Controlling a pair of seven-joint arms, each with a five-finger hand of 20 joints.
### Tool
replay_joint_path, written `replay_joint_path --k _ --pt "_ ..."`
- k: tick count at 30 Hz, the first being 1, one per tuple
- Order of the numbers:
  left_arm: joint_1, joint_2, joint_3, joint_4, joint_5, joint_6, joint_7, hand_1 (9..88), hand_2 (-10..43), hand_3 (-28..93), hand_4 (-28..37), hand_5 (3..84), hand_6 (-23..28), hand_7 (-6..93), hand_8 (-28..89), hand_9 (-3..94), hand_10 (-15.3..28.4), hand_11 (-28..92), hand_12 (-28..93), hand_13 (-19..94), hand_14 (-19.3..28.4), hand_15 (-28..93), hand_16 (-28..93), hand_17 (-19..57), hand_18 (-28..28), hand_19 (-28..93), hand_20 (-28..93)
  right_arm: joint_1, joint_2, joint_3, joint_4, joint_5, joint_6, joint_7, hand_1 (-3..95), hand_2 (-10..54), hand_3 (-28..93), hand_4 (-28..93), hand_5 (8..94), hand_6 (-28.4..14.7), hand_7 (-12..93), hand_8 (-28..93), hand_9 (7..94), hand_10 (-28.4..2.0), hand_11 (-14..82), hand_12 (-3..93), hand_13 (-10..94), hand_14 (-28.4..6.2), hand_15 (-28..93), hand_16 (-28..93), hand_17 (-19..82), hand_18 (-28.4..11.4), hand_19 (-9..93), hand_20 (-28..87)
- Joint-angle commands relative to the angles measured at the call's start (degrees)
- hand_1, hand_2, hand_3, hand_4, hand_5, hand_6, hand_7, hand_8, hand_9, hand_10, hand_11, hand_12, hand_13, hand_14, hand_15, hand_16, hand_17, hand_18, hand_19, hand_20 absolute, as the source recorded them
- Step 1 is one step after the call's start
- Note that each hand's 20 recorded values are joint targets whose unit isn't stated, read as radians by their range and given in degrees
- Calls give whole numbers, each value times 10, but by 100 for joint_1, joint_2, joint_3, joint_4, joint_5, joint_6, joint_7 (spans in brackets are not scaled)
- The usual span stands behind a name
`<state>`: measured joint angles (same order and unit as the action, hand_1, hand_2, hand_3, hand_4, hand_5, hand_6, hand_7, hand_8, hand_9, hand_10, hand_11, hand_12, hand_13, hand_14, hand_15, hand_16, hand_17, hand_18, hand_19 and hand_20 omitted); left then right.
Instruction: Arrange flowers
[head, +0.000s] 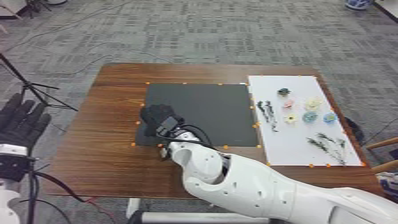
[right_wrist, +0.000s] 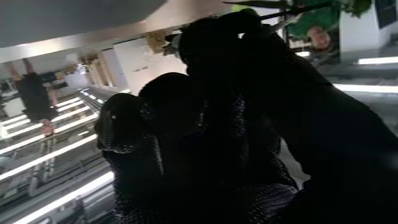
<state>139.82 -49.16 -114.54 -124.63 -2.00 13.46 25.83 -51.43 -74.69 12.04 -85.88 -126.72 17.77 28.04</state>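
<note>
1. White board (head: 282, 155), one, on the right side of the brown wooden table (head: 98, 155). Bears loose flowers and stems.
2. Flower heads, six, on the board: dark flower (head: 283, 92), pink flower (head: 288, 103), small yellow flower (head: 290, 119), cream flower (head: 313, 103), pale blue flower (head: 310, 117), blue flower (head: 330, 118).
3. Dark stems (head: 267, 115), lying near the board's inner edge, beside the pink and small yellow flowers.
4. Green sprigs (head: 330, 146), spread on the near part of the board.
5. Black mat (head: 209, 107), one, just beside the board, edged with small orange markers (head: 226, 146).
6. Right hand (head: 158, 115), black glove, above the mat's left part in the head view. In the right wrist view, thumb and fingers pinch a leafy stem (right_wrist: 298, 10); green leaves (right_wrist: 358, 6) stand out past the fingertips.
7. Left hand (head: 19, 120), black glove, off the table's left side; fingers released, extended.
</note>
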Motion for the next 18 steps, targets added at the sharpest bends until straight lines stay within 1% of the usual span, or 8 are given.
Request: replay_joint_path --k 1,6,9,10,14,15,17,18 --pt "-46 146 67 24 14 -90 -17 201 199 638 -283 354 77 74 -62 309 137 112 125 215 129 216 -31 -23 85 186 109 9 -76 -63 174 -196 -361 139 551 -95 789 -166 612 -10 735 174 883 -76 231 549 793 -45 561 545 488 -235 932 412" --pt "-144 132 96 53 70 -97 -130 200 196 648 -283 354 77 74 -62 309 137 113 125 215 129 217 -32 -23 85 186 109 -63 -109 -64 285 -257 -425 233 552 -95 788 -173 611 -10 734 174 884 -73 229 544 794 -44 560 543 488 -235 932 412" --pt "-175 132 123 63 82 -103 -150 199 194 657 -283 353 78 74 -62 308 136 113 124 215 129 218 -32 -22 84 186 109 -59 -121 -107 360 -306 -502 267 556 -95 786 -185 611 -9 733 173 884 -72 226 539 795 -43 559 540 487 -234 932 411" --pt "-187 164 139 73 67 -105 -141 200 192 659 -283 353 78 75 -62 308 136 113 124 215 129 218 -32 -22 84 186 109 -56 -117 -122 382 -313 -517 268 557 -95 786 -189 611 -8 733 171 884 -71 225 537 795 -42 558 538 487 -234 932 410" --pt "-224 153 146 79 75 -89 -158 203 189 663 -283 353 77 76 -62 308 135 114 124 215 128 219 -33 -22 84 186 109 -104 -139 -90 431 -298 -539 335 562 -95 783 -208 611 -5 728 165 886 -69 218 527 796 -43 557 535 487 -234 932 408" --pt "-203 147 139 67 75 -82 -153 204 189 663 -283 353 77 76 -63 308 135 114 125 215 128 220 -33 -22 84 186 109 -136 -143 -58 439 -337 -569 324 563 -95 783 -210 611 -5 728 164 887 -68 217 525 796 -43 557 534 487 -234 932 407" --pt "-278 163 176 93 85 -101 -169 206 189 662 -283 354 78 77 -63 308 135 114 125 215 128 220 -33 -22 84 186 109 -100 -129 -80 448 -314 -558 380 566 -95 782 -217 611 -4 728 162 887 -67 215 521 797 -42 556 532 488 -233 932 405" --pt "-263 160 171 81 87 -87 -160 207 188 662 -283 353 78 77 -63 308 135 114 125 215 128 220 -33 -22 84 186 109 -129 -146 -39 454 -306 -596 366 565 -95 783 -218 611 -4 728 161 888 -67 214 520 798 -42 556 531 488 -233 932 405"
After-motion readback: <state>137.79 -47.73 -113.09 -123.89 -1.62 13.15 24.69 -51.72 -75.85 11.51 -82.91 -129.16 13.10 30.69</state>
